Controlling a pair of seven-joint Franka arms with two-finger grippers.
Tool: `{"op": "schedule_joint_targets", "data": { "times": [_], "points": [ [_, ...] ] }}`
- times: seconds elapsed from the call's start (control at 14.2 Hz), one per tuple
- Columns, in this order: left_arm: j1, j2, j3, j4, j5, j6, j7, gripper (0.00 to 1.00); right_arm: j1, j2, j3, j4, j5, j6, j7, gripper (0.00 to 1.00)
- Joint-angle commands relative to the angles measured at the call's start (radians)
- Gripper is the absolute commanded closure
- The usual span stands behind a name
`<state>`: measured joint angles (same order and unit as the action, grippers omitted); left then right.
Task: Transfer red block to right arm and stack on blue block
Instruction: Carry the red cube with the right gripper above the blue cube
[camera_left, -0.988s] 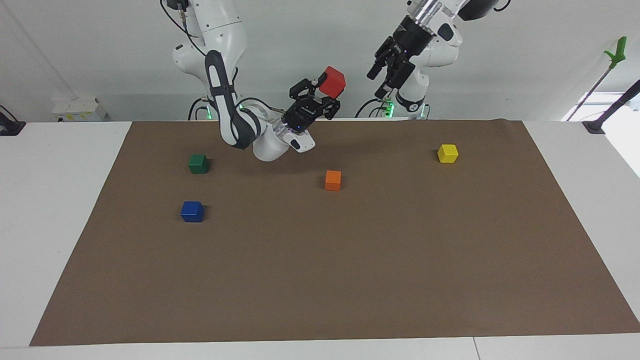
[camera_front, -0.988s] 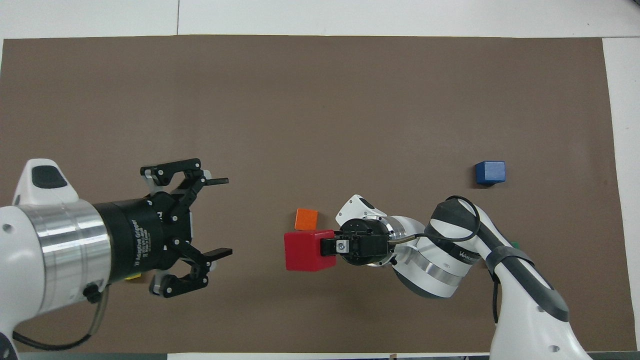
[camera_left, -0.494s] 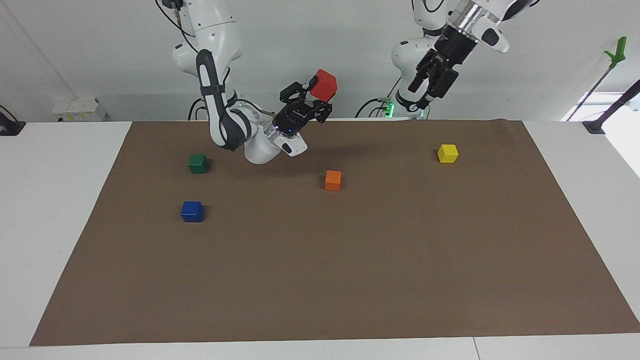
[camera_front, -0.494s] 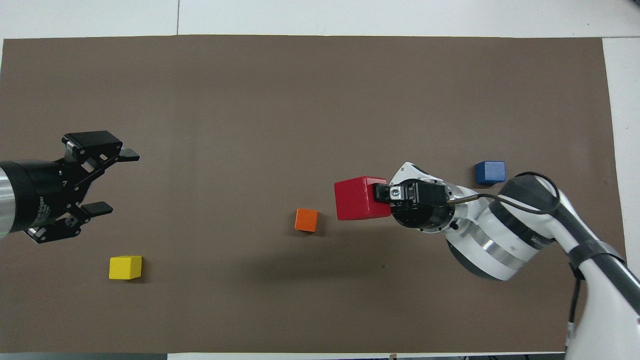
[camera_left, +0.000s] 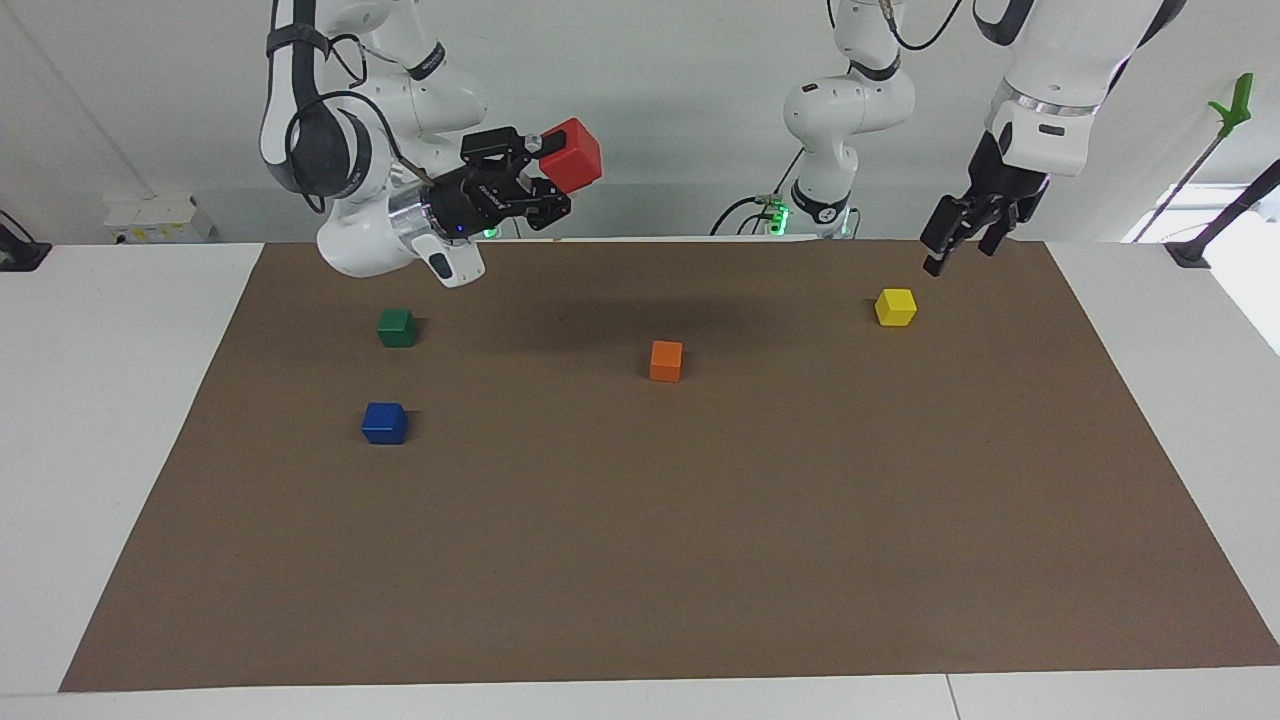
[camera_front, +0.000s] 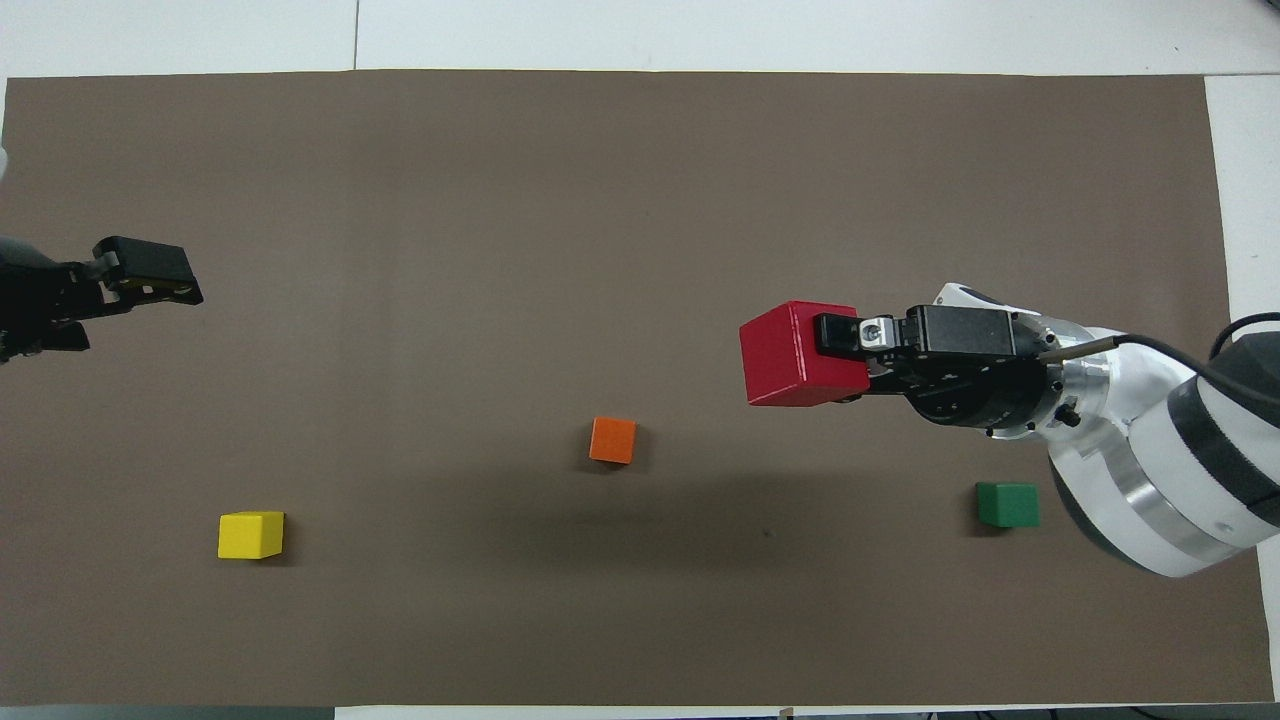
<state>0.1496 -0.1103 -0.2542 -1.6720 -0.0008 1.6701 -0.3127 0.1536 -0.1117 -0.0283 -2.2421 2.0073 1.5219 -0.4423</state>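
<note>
Red block (camera_left: 571, 156) in right gripper (camera_left: 541, 186) (arm raised, level), left gripper (camera_left: 962, 232) empty

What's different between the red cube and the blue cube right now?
The red block is up in the air, clamped in the right gripper; the blue block lies on the brown mat, touched by nothing. The red block hangs tilted, one corner up; the blue block sits flat. Their colours differ: one is bright red, the other deep blue. Both are plain cubes that look alike in size.
</note>
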Motion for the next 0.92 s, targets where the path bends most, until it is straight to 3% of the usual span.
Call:
{"op": "schedule_joint_targets", "data": {
  "times": [0.0, 0.14, 0.28, 0.56, 0.63, 0.85],
  "points": [
    [0.004, 0.101, 0.003, 0.122, 0.112, -0.093, 0.213, 0.00, -0.051, -0.051, 0.008, 0.065, -0.195, 0.084, 0.121, 1.00],
    [-0.007, 0.170, -0.002, 0.181, 0.148, -0.112, 0.222, 0.00, -0.083, -0.094, 0.007, 0.111, -0.342, 0.104, 0.222, 1.00],
    [-0.036, 0.204, -0.005, 0.178, 0.195, -0.102, 0.248, 0.00, -0.120, -0.121, 0.007, 0.166, -0.480, 0.101, 0.307, 1.00],
    [0.008, 0.086, 0.059, -0.085, 0.105, 0.015, 0.325, 0.00, -0.143, -0.154, 0.005, 0.249, -0.749, 0.095, 0.361, 1.00],
    [-0.002, 0.071, 0.072, -0.106, 0.079, 0.023, 0.317, 0.00, -0.143, -0.154, 0.005, 0.269, -0.837, 0.093, 0.363, 1.00],
    [-0.015, 0.119, 0.105, -0.083, -0.028, 0.060, 0.313, 0.00, -0.135, -0.149, 0.013, 0.303, -1.080, 0.092, 0.350, 1.00]
  ]
}}
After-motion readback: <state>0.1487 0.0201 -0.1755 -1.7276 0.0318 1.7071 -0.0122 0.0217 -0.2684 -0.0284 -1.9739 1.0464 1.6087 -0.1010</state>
